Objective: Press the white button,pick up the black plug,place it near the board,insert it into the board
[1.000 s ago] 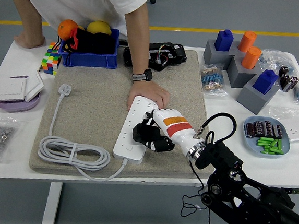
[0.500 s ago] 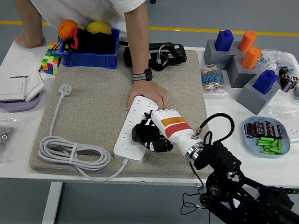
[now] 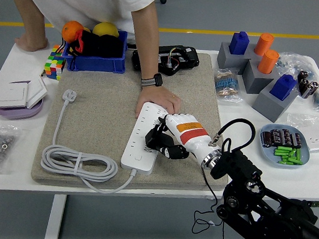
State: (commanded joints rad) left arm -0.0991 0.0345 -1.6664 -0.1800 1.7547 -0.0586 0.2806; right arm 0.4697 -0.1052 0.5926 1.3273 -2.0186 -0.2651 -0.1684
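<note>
— What sits left on the counter (image 3: 10,168)?
— A coiled white cable (image 3: 77,162) on the mat (image 3: 103,120), just beside the white board (image 3: 144,138).
— And the black plug (image 3: 156,140)?
— Grasped in the right hand (image 3: 172,138), over the board. A person's hand (image 3: 158,101) pins the board's far end.

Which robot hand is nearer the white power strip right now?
The right. The right robot hand is over the white power strip, fingers curled around a black plug at its sockets. No left robot hand is in view. A person's hand steadies the strip's far end.
</note>
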